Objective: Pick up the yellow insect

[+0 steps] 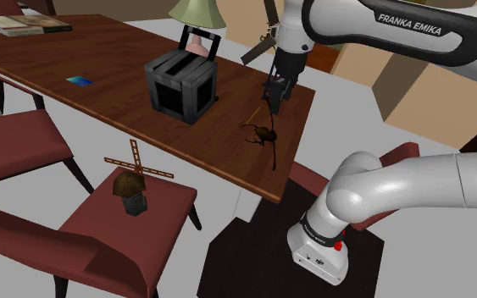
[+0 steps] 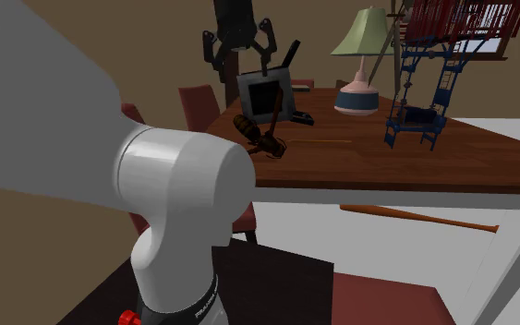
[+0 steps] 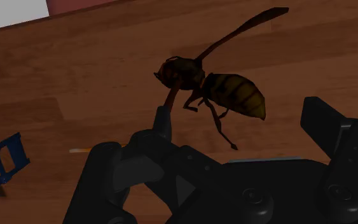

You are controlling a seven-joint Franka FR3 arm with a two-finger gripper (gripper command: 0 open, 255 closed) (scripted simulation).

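Note:
The insect is a wasp with a dark brown body, a yellow-brown striped abdomen and long wings. It lies on the dark wooden table near the corner closest to the stand, seen as the insect and the insect. My black gripper hangs a short way above it, open and holding nothing. From the hand, the gripper has its fingers well apart, and the wasp's abdomen lies beyond the gap, apart from both. The open gripper hovers over the table.
A black open crate stands close to the insect, with a green-shaded lamp behind it. A blue frame toy, a blue card and books share the table. Red chairs surround it; one holds a windmill model. A bat lies on the floor.

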